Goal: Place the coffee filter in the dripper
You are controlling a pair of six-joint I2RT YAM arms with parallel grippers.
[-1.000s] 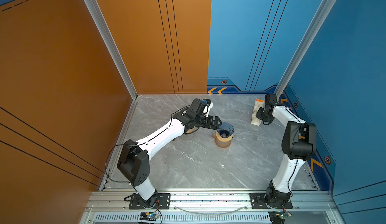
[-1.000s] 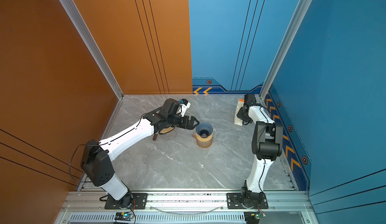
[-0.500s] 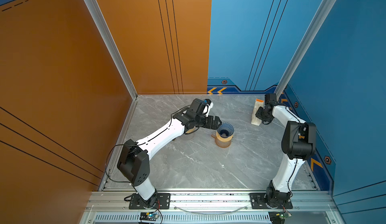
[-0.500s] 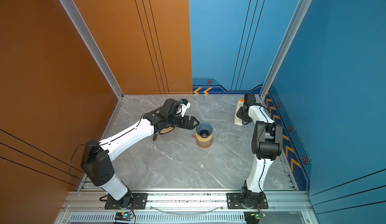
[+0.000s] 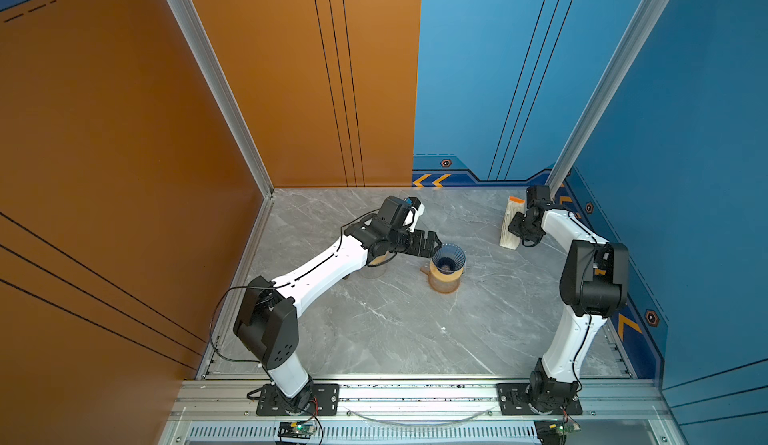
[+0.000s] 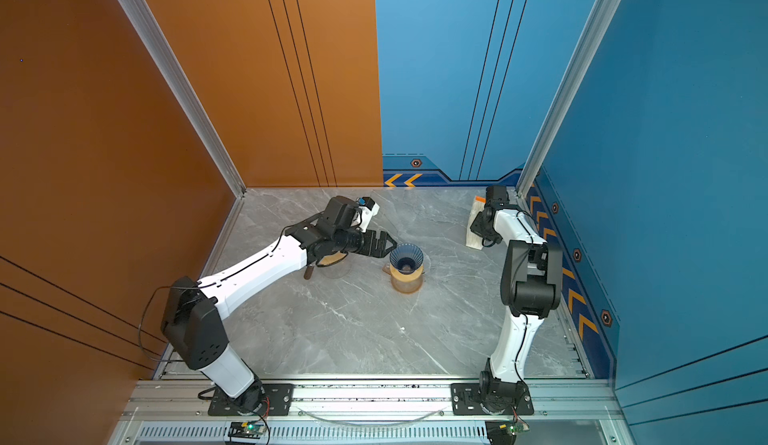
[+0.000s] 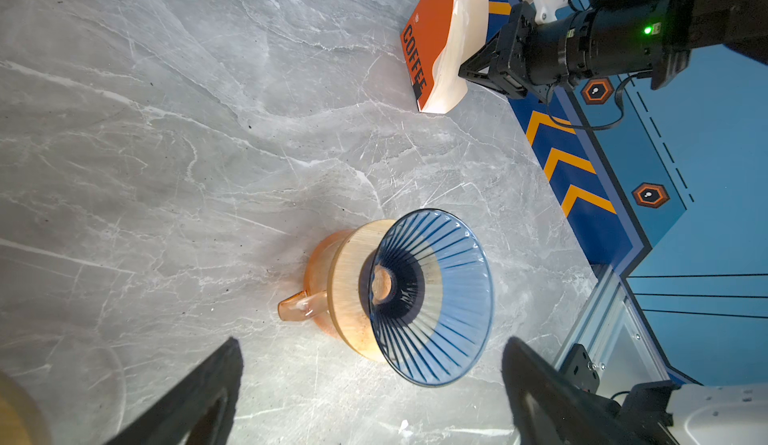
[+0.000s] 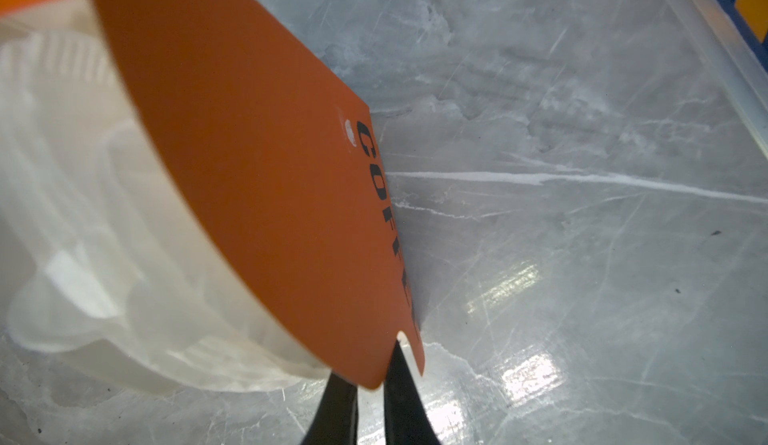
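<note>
Looking at both top views, the coffee filter pack [image 5: 509, 227] stands right of centre with the right gripper [image 5: 517, 227] on it, while the left gripper [image 5: 433, 241], spread wide and empty, hovers beside the dripper [image 5: 448, 256] mid-frame. The left wrist view puts the pack upper right and the dripper low centre. In the right wrist view the right gripper pinches the bottom corner of the orange card [image 8: 249, 173]; the filters [image 8: 83, 214] at left look light, floppy and easily crushed, so the stiff card seems the surer hold.

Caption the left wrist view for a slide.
Open left gripper faces the empty blue dripper atop its amber server; beyond, the right gripper pinches the orange coffee filter pack.
</note>
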